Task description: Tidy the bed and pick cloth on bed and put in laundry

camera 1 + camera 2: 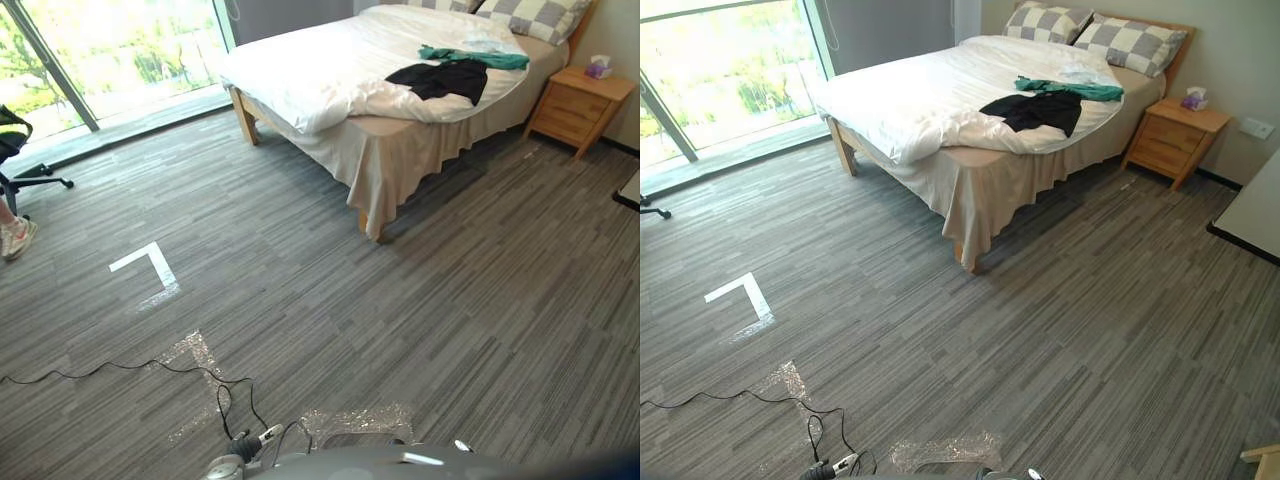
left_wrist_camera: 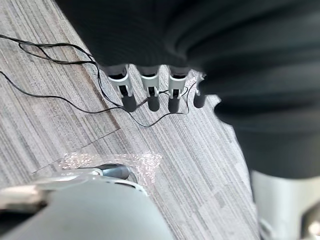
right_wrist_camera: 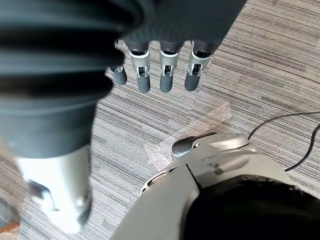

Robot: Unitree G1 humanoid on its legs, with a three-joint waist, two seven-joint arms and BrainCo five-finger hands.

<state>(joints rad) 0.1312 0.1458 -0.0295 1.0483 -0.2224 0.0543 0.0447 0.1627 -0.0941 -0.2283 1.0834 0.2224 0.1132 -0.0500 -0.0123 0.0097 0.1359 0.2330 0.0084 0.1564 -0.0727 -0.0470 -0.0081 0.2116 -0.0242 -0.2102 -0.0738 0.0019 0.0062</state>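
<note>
A wooden bed [image 1: 330, 70] with a rumpled white duvet stands across the room, far from me. A black cloth [image 1: 440, 78] lies on the duvet near the bed's right edge. A green cloth [image 1: 475, 57] stretches just behind it, toward the checked pillows [image 1: 1130, 42]. My left hand [image 2: 150, 92] hangs over the grey carpet with its fingers straight, holding nothing. My right hand [image 3: 165, 70] also hangs above the carpet, fingers straight and empty. Both hands are far from the bed and the cloths.
A wooden nightstand [image 1: 578, 105] with a tissue box [image 1: 598, 67] stands right of the bed. An office chair [image 1: 15, 150] and a person's shoe [image 1: 15, 238] are at the far left by the window. A white tape corner [image 1: 148, 268] marks the carpet. A white wall section [image 1: 1255, 215] juts in at right.
</note>
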